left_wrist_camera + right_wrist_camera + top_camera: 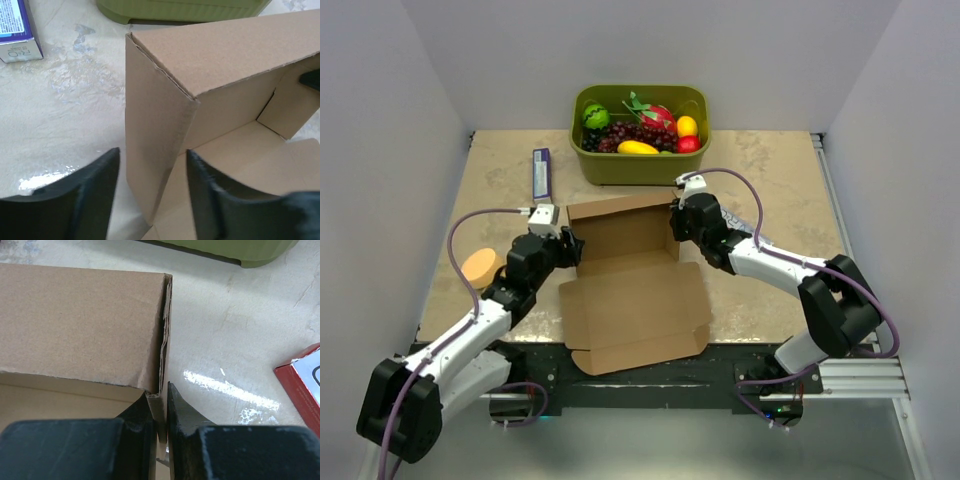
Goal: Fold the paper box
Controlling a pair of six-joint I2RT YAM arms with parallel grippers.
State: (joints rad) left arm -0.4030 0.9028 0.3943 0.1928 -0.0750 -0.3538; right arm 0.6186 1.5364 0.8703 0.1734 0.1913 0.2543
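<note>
Two box [635, 300] walls up; right jaws clench one; left jaws straddle other, released; you should close them next.

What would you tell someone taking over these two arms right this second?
Left fingers: open, astride the left wall of the paper box.
Right fingers: shut on its right wall.
The box sits mid-table, in front of the green tub.
Done: back and side walls raised.
Left to do: near panel and flaps lie flat; fold and tuck them.
</note>
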